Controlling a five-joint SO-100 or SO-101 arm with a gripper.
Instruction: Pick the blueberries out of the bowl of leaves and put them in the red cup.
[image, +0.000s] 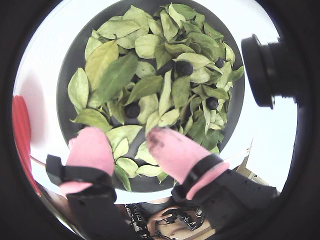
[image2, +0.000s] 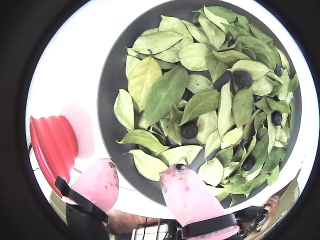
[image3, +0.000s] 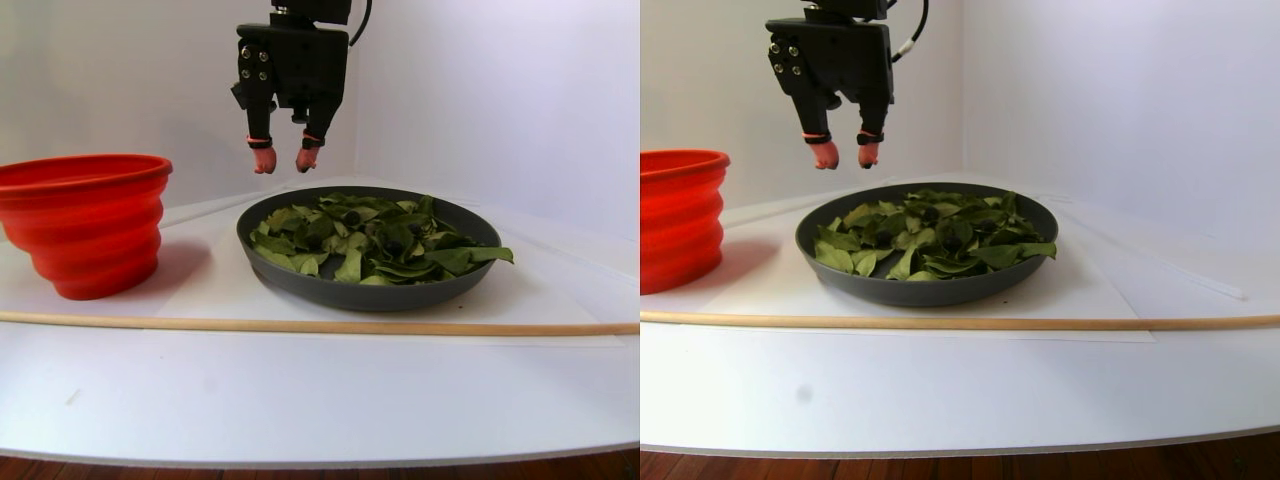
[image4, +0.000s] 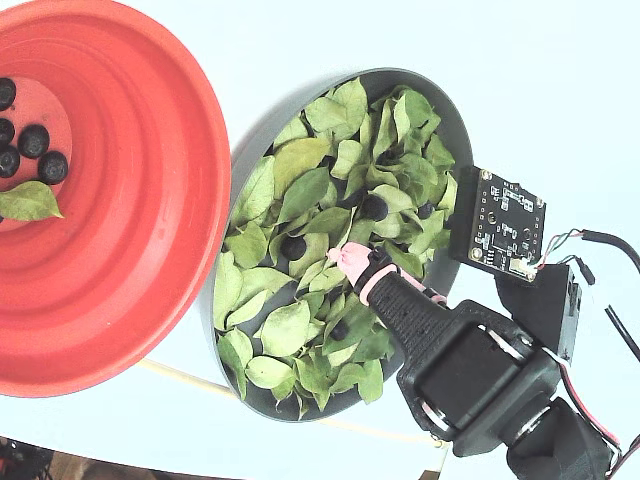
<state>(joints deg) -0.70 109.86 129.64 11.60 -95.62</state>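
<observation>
Hanging above the grey bowl (image3: 370, 290), the gripper (image3: 285, 158) points its two pink-tipped fingers (image: 172, 152) down at a slant, spread a little way apart with nothing held between them. Seen from the side in the stereo pair view, the tips are clear of the leaves (image3: 385, 240), up over the bowl's far left rim. In both wrist views the gap between the pink pads shows only leaves (image: 117, 77), dark bowl and white table underneath. Several blueberries (image: 132, 110) lie among the greenery: in a wrist view one sits near the middle of the bowl (image: 65, 90), two (image: 184, 68) sit close together higher up, and another (image: 212, 103) lies toward the right. From the fixed view above, the gripper (image4: 345, 258) is over the middle of the bowl (image4: 455, 130), with one berry (image4: 293, 247) just to its left and another (image4: 374, 207) a bit above it. The red cup (image4: 160, 200) stands just beside the bowl, to the left in that view, and holds five blueberries (image4: 34, 141) and one stray leaf (image4: 27, 202) on its pinkish floor. A thin wooden stick (image3: 300, 325) lies across the white table (image3: 300, 400) in front of both containers.
</observation>
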